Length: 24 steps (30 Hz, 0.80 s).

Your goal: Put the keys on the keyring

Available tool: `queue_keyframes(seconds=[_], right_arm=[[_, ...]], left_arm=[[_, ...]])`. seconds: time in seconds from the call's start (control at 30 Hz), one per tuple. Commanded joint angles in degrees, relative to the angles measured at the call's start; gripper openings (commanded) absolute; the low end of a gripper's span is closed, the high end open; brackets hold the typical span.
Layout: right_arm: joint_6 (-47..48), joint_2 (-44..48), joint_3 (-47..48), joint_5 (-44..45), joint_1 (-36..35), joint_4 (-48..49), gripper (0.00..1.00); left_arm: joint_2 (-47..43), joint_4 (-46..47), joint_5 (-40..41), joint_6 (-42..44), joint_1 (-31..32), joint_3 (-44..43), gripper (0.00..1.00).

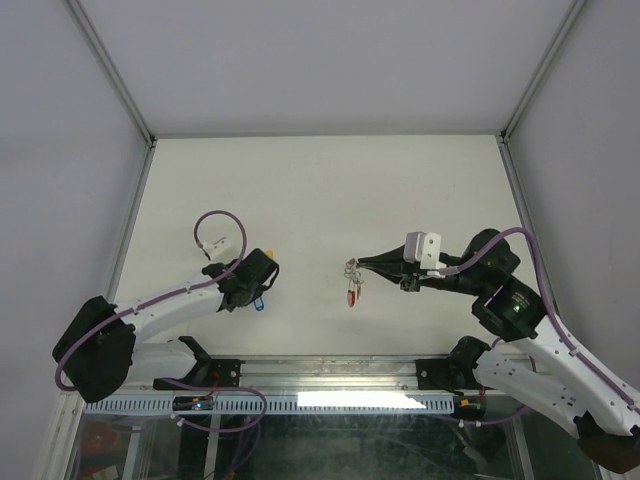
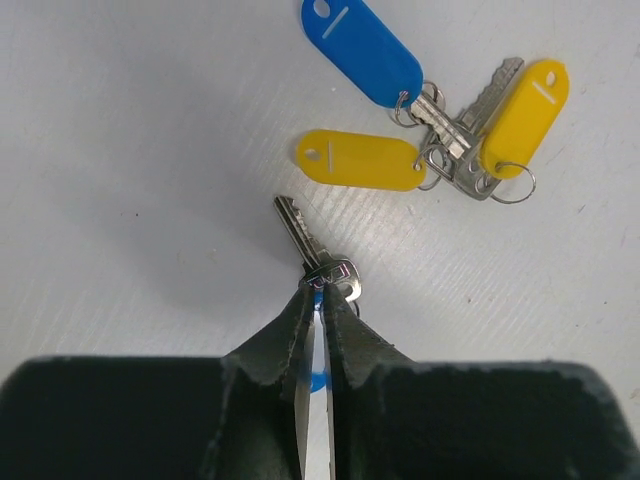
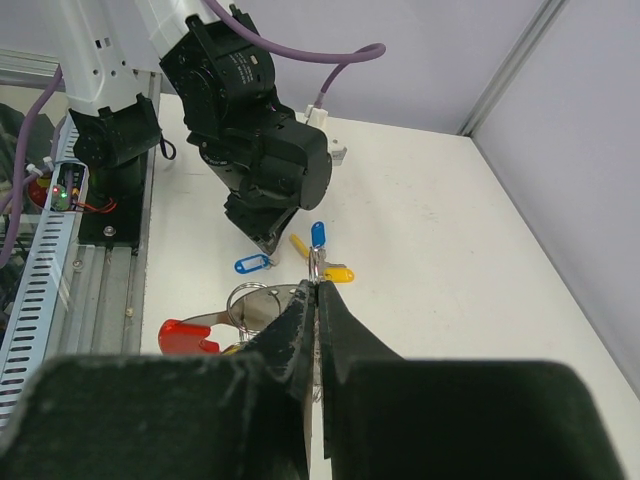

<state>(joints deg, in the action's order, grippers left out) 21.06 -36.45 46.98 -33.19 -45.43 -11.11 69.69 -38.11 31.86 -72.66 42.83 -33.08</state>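
My left gripper (image 2: pixel 322 292) is shut on the head of a silver key (image 2: pixel 296 228), whose blade points away over the white table. That key's blue tag (image 2: pixel 318 380) shows between the fingers. Beyond it lie three more keys in a cluster: a blue tag (image 2: pixel 362 50) and two yellow tags (image 2: pixel 360 160) (image 2: pixel 525 115). My right gripper (image 1: pixel 360 264) is shut on the keyring (image 1: pixel 351 292) at mid-table. Its red crescent (image 3: pixel 188 336) and a metal ring (image 3: pixel 250 298) hang to the left of the fingers (image 3: pixel 300 310).
The left arm's black wrist (image 3: pixel 260 150) stands over the key cluster (image 3: pixel 325 255), a short way beyond the right gripper's tips. A white connector on a purple cable (image 1: pixel 215 243) lies behind the left gripper. Grey walls (image 1: pixel 130 200) enclose the table; a metal rail (image 1: pixel 330 400) runs along its near edge.
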Motion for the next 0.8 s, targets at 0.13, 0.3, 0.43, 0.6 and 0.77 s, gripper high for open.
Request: queue_keyframes(seconds=[0.13, 0.3, 0.43, 0.6, 0.77], right_arm=[[-1.0, 0.0, 0.6, 0.6, -0.5, 2.7, 0.00], [-0.8, 0.1, 0.6, 0.8, -0.5, 2.6, 0.00], [-0.8, 0.2, 0.6, 0.8, -0.5, 2.6, 0.00], [-0.9, 0.1, 0.6, 0.7, -0.6, 2.6, 0.00], [-1.0, 0.5, 0.7, 1.0, -0.6, 1.9, 0.00]], left_arm=[[-3.3, 0.5, 2.2, 2.1, 0.6, -1.7, 0.05], [-4.5, 0.5, -1.2, 0.6, 1.7, -1.2, 0.33], [-4.8, 0.7, -2.3, -4.0, 4.3, -0.8, 0.41], [-2.9, 0.9, 1.6, -2.1, 4.7, -3.4, 0.41], [-1.7, 3.6, 1.7, 12.5, -1.2, -8.3, 0.42]])
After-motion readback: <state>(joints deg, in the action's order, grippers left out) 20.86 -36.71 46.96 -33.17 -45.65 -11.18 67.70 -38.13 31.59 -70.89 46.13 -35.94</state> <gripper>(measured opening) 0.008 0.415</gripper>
